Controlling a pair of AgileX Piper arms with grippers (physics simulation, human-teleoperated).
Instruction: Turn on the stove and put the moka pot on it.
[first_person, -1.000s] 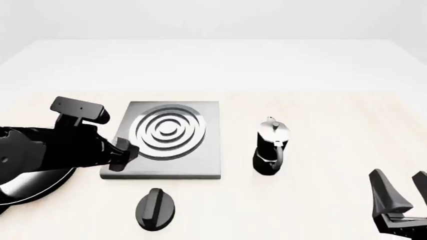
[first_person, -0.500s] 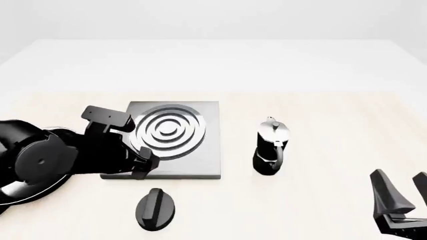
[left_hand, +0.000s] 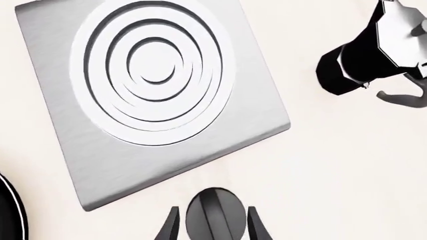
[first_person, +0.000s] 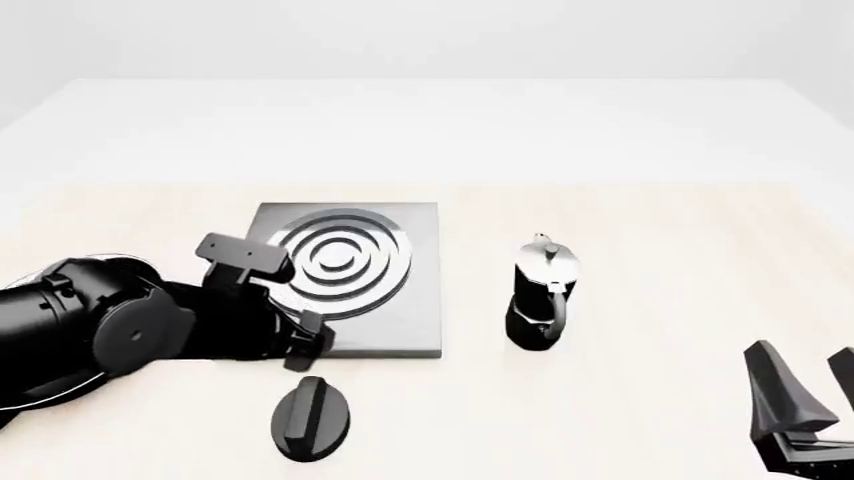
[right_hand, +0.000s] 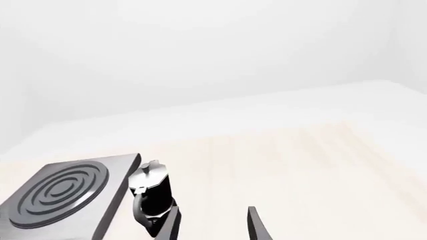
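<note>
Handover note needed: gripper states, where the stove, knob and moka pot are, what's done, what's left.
Left gripper: open, fingers either side of the knob, not closed on it.
Right gripper: open, holding nothing, at the near right.
Stove: nothing on the rings.
Moka pot: upright on the table, right of the stove.
Done: left lined up on the knob.
Left: turn the knob, grasp the pot, set it on the rings.

stove (first_person: 400, 330): near-left corner hidden behind left arm | frying pan (left_hand: 8, 212): mostly cropped | right pincer (first_person: 805, 400): seemingly partly cropped
</note>
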